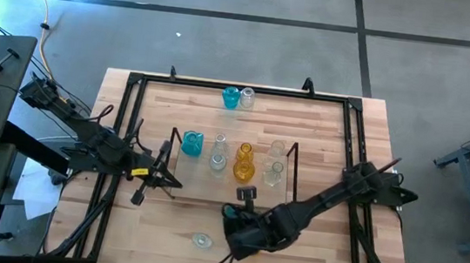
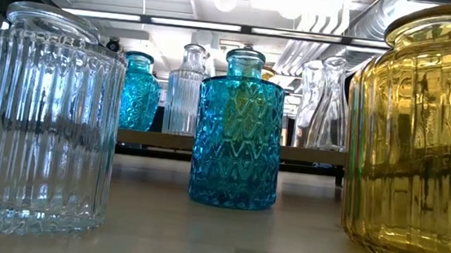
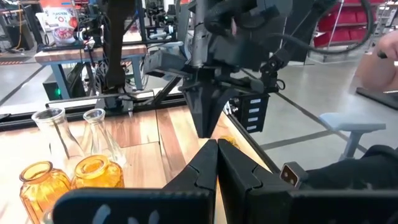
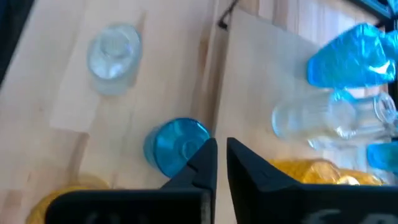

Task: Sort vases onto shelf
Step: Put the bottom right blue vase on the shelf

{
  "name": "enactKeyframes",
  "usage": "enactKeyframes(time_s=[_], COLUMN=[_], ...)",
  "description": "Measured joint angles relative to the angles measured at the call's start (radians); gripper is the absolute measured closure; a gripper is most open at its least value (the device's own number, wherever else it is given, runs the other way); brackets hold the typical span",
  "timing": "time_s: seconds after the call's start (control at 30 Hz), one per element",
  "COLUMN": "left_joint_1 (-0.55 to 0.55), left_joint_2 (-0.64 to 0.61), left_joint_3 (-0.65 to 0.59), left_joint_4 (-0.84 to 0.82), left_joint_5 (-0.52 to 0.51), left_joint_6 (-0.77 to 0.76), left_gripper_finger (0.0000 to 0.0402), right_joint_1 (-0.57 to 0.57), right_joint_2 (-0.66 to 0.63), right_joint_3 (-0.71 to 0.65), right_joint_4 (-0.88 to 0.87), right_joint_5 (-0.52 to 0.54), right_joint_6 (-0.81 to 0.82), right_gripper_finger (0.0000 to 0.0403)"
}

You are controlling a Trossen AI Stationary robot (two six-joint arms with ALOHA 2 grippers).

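The shelf point(image 1: 231, 188) stands mid-table and carries a blue vase point(image 1: 192, 143), clear vases point(image 1: 218, 153) and amber vases point(image 1: 243, 163). A blue vase point(image 1: 231, 97) and a clear one point(image 1: 246, 96) stand at the far edge. On the near table stand a clear vase point(image 2: 38, 118), a blue vase point(image 2: 237, 132) and an amber vase point(image 2: 420, 144). My right gripper point(image 4: 221, 163) hangs shut and holds nothing, slanting down above the near blue vase point(image 4: 177, 146). My left gripper point(image 3: 217, 167) is shut at the shelf's left end, also holding nothing.
A black frame point(image 1: 135, 82) edges the table. In the high view my right arm point(image 1: 315, 206) covers the near blue and amber vases; only the near clear vase point(image 1: 201, 240) shows. Bare wood lies at the near left and between the shelf and the far pair.
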Motion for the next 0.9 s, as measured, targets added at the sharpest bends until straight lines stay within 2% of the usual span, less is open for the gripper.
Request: enactKeyframes(time_s=[0.1, 0.2, 0.33, 0.53, 0.7, 0.9], left_joint_1=[0.000, 0.001, 0.001, 0.003, 0.003, 0.003], left_joint_2=[0.025, 0.057, 0.090, 0.139, 0.222, 0.370], left_joint_3=[0.000, 0.000, 0.000, 0.037, 0.117, 0.260], left_joint_4=[0.005, 0.012, 0.053, 0.048, -0.011, -0.115], left_joint_5=[0.000, 0.000, 0.000, -0.015, -0.016, -0.019], left_joint_6=[-0.002, -0.003, -0.002, -0.041, -0.064, -0.108], left_gripper_finger=[0.0401, 0.0401, 0.0401, 0.0401, 0.0401, 0.0401], right_joint_1=[0.000, -0.012, -0.030, -0.042, -0.069, -0.085], right_joint_2=[-0.063, -0.155, -0.303, -0.558, -0.736, -0.899], right_joint_3=[-0.132, -0.298, -0.517, -0.819, -1.023, -1.170], right_joint_4=[0.148, 0.343, 0.594, 0.918, 1.068, 1.128], right_joint_5=[-0.010, -0.067, -0.108, -0.115, -0.104, -0.088], right_joint_6=[-0.042, -0.090, -0.159, -0.263, -0.310, -0.311], right_gripper_finger=[0.0396, 0.0399, 0.0402, 0.0402, 0.0402, 0.0403])
